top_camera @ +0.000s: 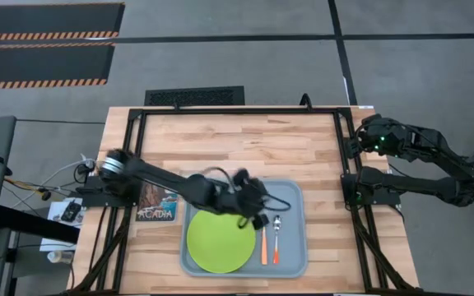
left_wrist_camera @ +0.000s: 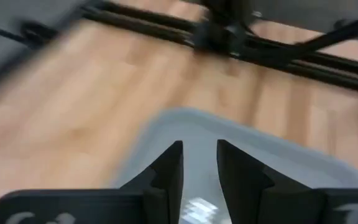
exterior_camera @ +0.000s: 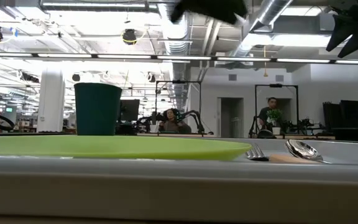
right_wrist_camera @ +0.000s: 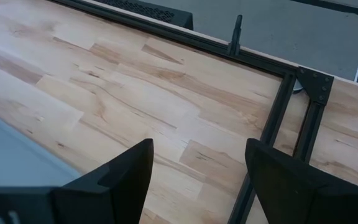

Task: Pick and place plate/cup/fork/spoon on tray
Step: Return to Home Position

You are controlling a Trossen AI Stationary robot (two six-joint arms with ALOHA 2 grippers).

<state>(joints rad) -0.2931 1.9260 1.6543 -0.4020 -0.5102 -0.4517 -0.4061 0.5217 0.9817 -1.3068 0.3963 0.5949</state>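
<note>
The pale grey-blue tray [top_camera: 291, 212] lies at the table's near middle. On it rest the lime-green plate [top_camera: 220, 242], the orange-handled fork [top_camera: 263, 245] and the orange-handled spoon [top_camera: 276, 238], side by side to the plate's right. The dark teal cup [exterior_camera: 97, 109] stands upright beyond the plate; in the high view my left arm hides it. My left gripper [top_camera: 256, 215] sweeps over the tray's far part, open by a narrow gap and empty [left_wrist_camera: 199, 171]. My right gripper [right_wrist_camera: 197, 180] is open and empty, parked at the table's far right [top_camera: 360, 146].
A picture card reading ACADIA [top_camera: 155, 205] lies left of the tray. Black frame rails [top_camera: 237, 111] run along the table's edges. Bare wood stretches across the table's far half [top_camera: 245, 148]. People sit in the room behind the table [exterior_camera: 271, 115].
</note>
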